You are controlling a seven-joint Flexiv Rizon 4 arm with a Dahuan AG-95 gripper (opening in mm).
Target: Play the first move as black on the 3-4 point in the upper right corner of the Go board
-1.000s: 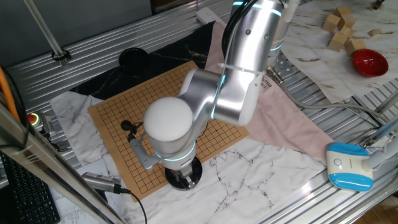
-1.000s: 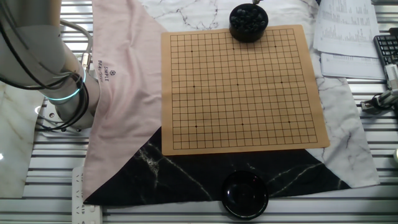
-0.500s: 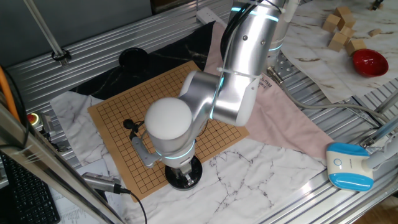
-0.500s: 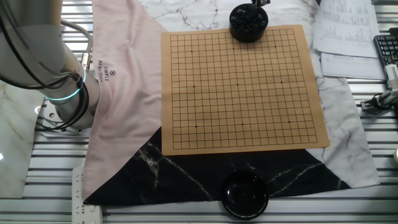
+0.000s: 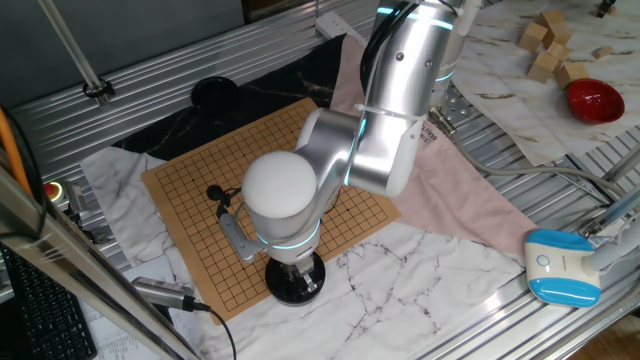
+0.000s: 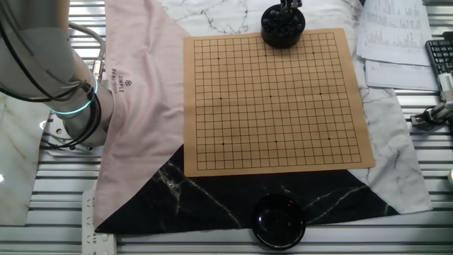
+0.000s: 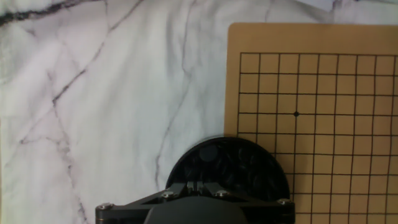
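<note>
Since the earlier frame, the silver arm (image 5: 375, 130) has swung slightly right over the large square tan wooden board (image 5: 190, 210). From the other side, the gripper (image 6: 289, 4) hangs above the round black bowl of dark stones (image 6: 283, 27) touching the board's edge; an empty black bowl (image 6: 279, 221) sits opposite. Hand view: fingertips meet, apparently closed; whether they hold a stone, cannot tell.

The pink cloth (image 6: 145, 92) bears small dark print, its larger word reading "SIMPLE".

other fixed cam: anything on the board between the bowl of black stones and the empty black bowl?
No. In the other fixed view the board is bare grid between the stone bowl at its far edge and the empty bowl, which sits on black cloth.
</note>
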